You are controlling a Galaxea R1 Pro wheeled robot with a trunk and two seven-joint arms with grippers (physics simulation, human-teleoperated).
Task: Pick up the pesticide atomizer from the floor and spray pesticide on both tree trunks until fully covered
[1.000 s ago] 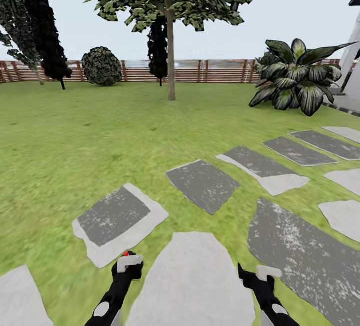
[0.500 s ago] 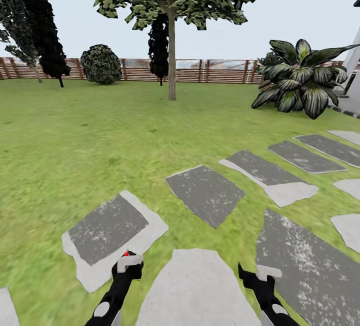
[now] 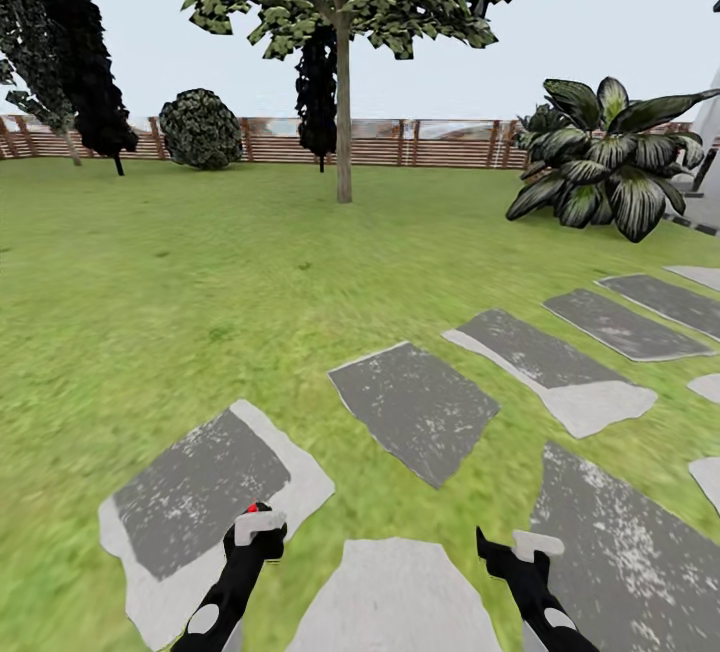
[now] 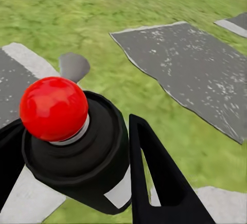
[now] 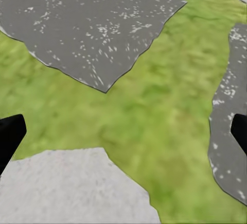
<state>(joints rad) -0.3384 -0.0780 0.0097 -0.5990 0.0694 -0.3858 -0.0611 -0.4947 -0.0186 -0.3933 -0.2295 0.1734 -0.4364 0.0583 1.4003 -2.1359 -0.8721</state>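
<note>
The left gripper's fingers apparently clamp the pesticide atomizer; right fingers spread wide.

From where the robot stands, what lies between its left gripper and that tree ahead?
In the head view, from the left gripper to the tree: a grey paving slab, then open green lawn.

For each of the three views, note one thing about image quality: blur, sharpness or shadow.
Head view: the distant tall tree with a bare grey-brown trunk is crisp, while the near green grass is smeared. Left wrist view: the red ball-topped black bottle between the left gripper's fingers looks sharp, and the dark grey paving slab is softer. Right wrist view: the grass is blurred; no cast shadows.
</note>
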